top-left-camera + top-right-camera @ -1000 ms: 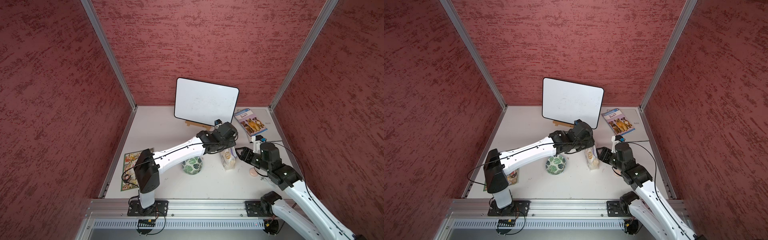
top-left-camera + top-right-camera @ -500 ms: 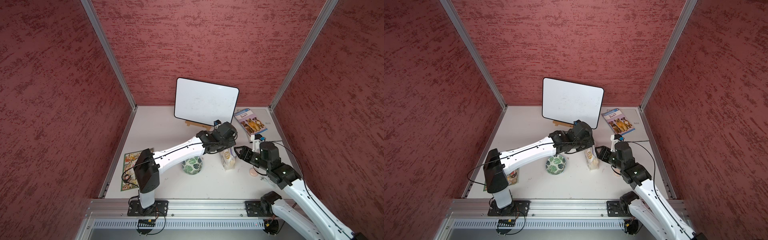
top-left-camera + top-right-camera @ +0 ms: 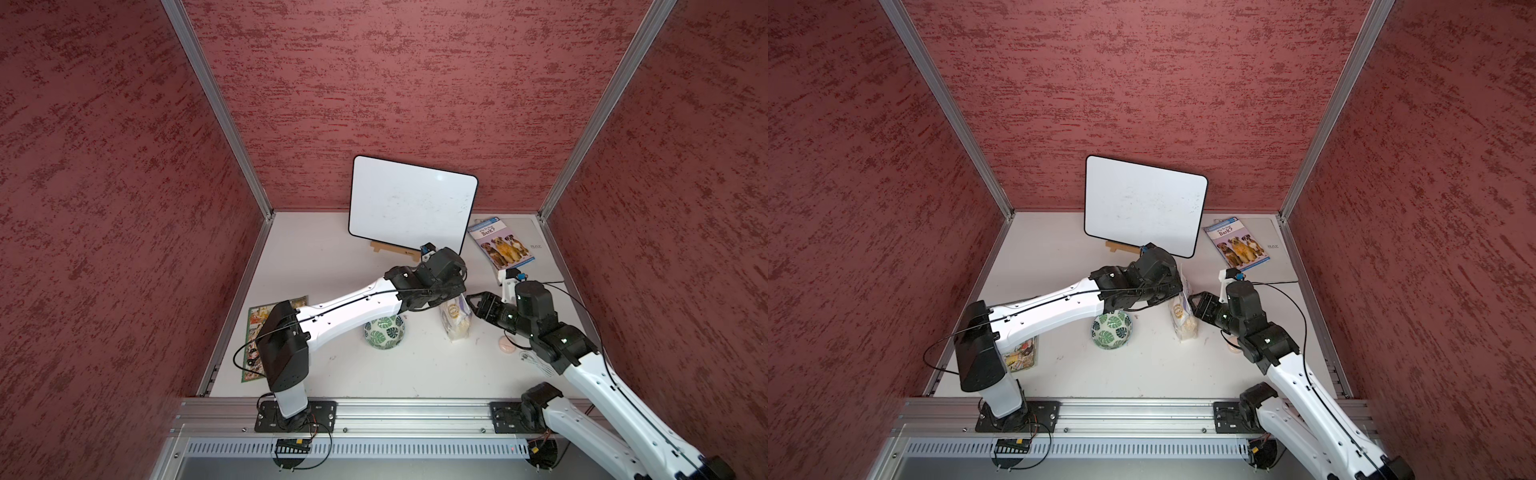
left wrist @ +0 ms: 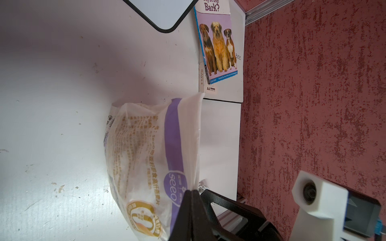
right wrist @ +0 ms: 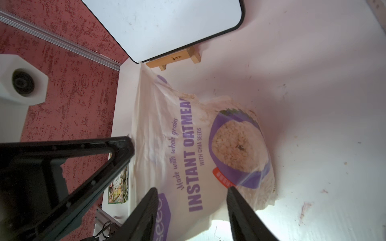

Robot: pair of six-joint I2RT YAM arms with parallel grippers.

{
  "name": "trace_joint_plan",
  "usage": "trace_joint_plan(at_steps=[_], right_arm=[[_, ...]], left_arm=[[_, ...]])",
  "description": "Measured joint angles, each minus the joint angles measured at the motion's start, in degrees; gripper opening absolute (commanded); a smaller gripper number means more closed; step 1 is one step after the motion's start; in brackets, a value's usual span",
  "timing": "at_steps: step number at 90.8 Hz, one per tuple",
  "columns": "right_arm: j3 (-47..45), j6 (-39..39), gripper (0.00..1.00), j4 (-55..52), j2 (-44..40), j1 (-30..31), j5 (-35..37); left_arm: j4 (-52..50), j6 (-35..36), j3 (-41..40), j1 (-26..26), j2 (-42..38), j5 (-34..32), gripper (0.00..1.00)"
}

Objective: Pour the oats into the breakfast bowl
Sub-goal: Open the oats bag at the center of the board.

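Left wrist view has the left tool pinched closed on the top seam of the oats pouch. Its two black fingers are pressed flat together, with the bag's white edge caught at their tips. The pouch hangs down from that tool toward the white surface, purple band and gold emblem facing the camera.

From the right wrist, the right tool is open. Its jaws stand wide apart, one on each side of the printed front of the pouch. Whether the pads touch the plastic cannot be told. Pale flakes show through the clear lower part of the bag, on the far side from the left tool.

In both top views the pouch stands upright directly beneath the left tool, its base on the surface, with the right tool just beside it on the opposite face. The breakfast bowl sits upright under the left arm, back from the left tool toward that arm's base and apart from the pouch.

A whiteboard on a wooden stand rises just beyond the left tool. A dog book lies beyond the right tool, and a small pink disc lies under the right arm, behind its tool.
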Motion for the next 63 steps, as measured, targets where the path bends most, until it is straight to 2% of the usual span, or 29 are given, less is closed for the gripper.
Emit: trace_joint_plan(at_steps=[27, 43, 63], right_arm=[[4.68, -1.31, 0.52, -1.11, 2.64, 0.00, -0.94], [7.02, -1.95, 0.41, -1.46, 3.93, 0.00, -1.88], [9.44, -3.41, 0.32, -2.34, 7.10, 0.00, -1.97]], left_arm=[[5.75, -0.15, -4.92, 0.55, -2.16, 1.75, 0.00], [7.63, -0.26, -5.95, 0.74, -2.23, 2.99, 0.00], [8.66, -0.31, -7.04, 0.79, -2.51, 3.69, 0.00]])
